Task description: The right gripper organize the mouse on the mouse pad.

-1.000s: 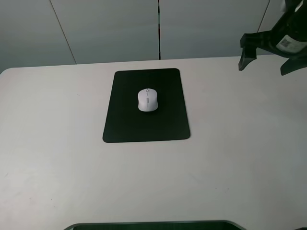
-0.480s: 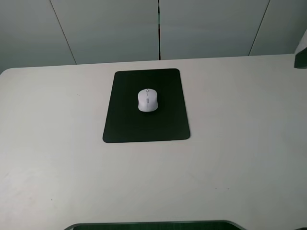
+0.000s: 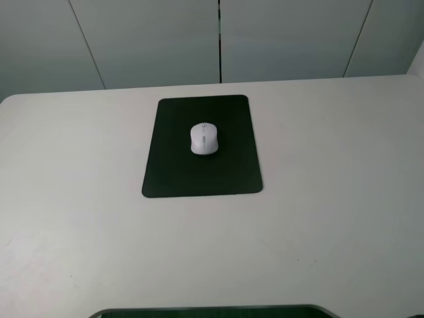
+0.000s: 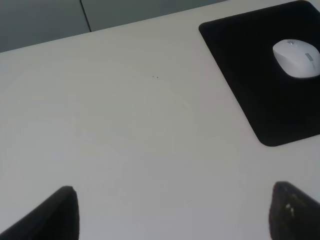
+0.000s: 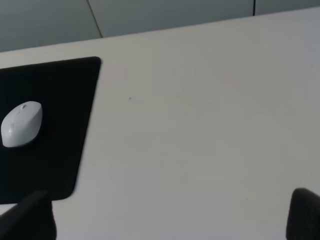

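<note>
The white mouse [image 3: 204,138] lies on the upper middle of the black mouse pad [image 3: 172,165], on a white table. Neither gripper shows in the exterior high view. In the right wrist view the right gripper [image 5: 167,215] is open and empty; its two black fingertips [image 5: 305,212] stand wide apart, well back from the mouse [image 5: 21,124] and the pad [image 5: 55,85]. In the left wrist view the left gripper [image 4: 172,215] is open and empty, far from the mouse [image 4: 297,57] and the pad [image 4: 245,55].
The white table [image 3: 331,199] spreads bare around the pad. Grey wall panels [image 3: 146,40] stand behind its far edge. A dark curved edge [image 3: 212,311] shows at the near side of the exterior high view.
The right gripper, seen at the top right of the exterior high view a second ago, has moved out of that view. The mouse and the pad have not moved.
</note>
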`<state>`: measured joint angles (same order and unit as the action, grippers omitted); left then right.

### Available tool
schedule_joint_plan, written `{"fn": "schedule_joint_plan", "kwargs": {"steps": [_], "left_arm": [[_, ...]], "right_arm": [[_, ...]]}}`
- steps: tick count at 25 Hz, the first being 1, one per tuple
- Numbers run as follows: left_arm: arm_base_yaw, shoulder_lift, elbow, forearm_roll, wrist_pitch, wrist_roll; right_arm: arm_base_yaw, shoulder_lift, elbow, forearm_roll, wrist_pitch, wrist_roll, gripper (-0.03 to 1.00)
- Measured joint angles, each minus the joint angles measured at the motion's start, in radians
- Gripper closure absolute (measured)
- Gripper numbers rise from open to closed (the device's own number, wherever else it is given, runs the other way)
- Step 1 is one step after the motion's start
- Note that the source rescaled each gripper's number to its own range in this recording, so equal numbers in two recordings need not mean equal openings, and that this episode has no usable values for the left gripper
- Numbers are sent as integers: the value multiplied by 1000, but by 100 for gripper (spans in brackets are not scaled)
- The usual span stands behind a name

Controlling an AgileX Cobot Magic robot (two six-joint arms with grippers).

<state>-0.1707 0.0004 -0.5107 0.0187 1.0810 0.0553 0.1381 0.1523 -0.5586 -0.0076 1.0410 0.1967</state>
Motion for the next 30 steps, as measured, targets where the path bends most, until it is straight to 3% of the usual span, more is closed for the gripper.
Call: {"fn": "schedule_joint_plan", "kwargs": {"steps": [5,10,21,30], "left_arm": [[0,0,0,0,0,0],[0,0,0,0,0,0],[0,0,0,0,0,0],[0,0,0,0,0,0]], "right_arm": [[0,-120,25,0,92,-4,-3],[0,-148,25,0,115,-4,-3],[0,-150,47,8,67,-143,-3],[0,-153,49,18,59,-160,-3]]}}
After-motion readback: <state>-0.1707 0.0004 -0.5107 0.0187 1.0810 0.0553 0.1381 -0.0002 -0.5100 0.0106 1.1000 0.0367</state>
